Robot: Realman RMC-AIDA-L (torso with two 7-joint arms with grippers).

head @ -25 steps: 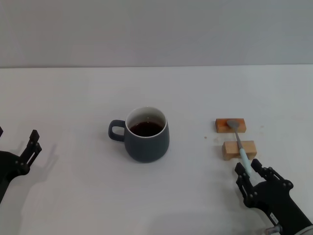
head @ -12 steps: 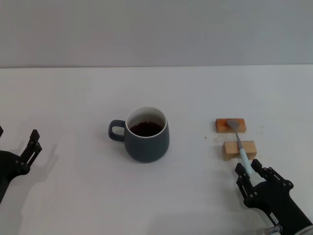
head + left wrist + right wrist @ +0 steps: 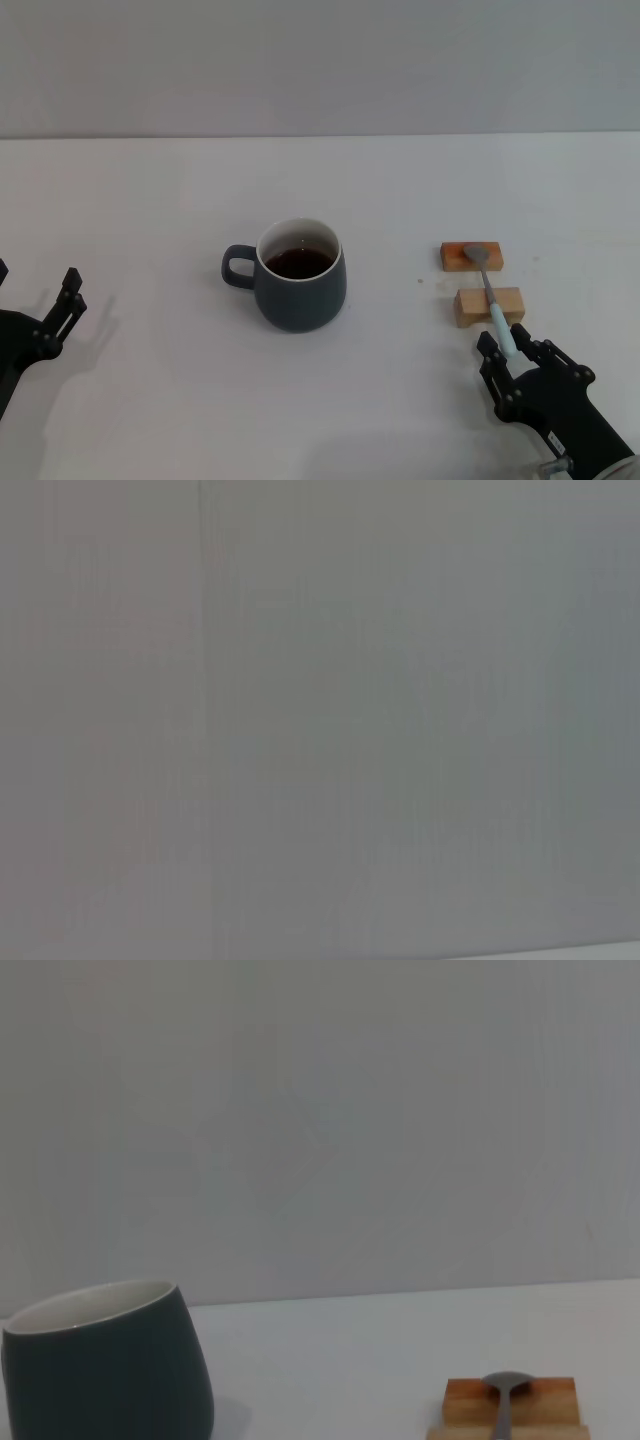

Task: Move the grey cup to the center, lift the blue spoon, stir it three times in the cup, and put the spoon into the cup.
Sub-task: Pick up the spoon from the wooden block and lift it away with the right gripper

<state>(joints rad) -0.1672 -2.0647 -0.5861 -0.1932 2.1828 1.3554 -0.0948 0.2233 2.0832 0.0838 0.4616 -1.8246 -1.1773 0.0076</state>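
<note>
Near the middle of the head frame sits the grey cup (image 3: pixel 299 275), upright on the white table (image 3: pixel 160 200), handle pointing to the frame's left, dark liquid inside. Its placement step looks done.

Right of centre, the blue spoon (image 3: pixel 489 287) lies across two wooden blocks (image 3: pixel 488 306): bowl on the upper block, stem over the lower one, pale handle tip overhanging toward the lower right corner. The right wrist view shows the spoon bowl (image 3: pixel 508 1384) resting on the far block and the cup (image 3: pixel 105 1365) at lower left, apart from it.

Right gripper (image 3: pixel 514 356): lower right of the frame, fingers partly spread and unclenched, straddling the end of the spoon handle. Compared with the frames from a second ago, it has dropped back very slightly toward the bottom edge; its fingers have also drawn closer together, and the spoon has not shifted on the blocks. Whether the fingers touch the handle cannot be told.

Left gripper (image 3: pixel 62 303): lower left edge, well away from the cup, fingers apart and holding nothing. It has stayed still over the last second. Its wrist camera shows only blank grey wall.

Judgement: the cup stage is complete; the spoon pickup is in hand but no grasp is made yet. Next move calls for closing on the thin handle without knocking it off the blocks.
</note>
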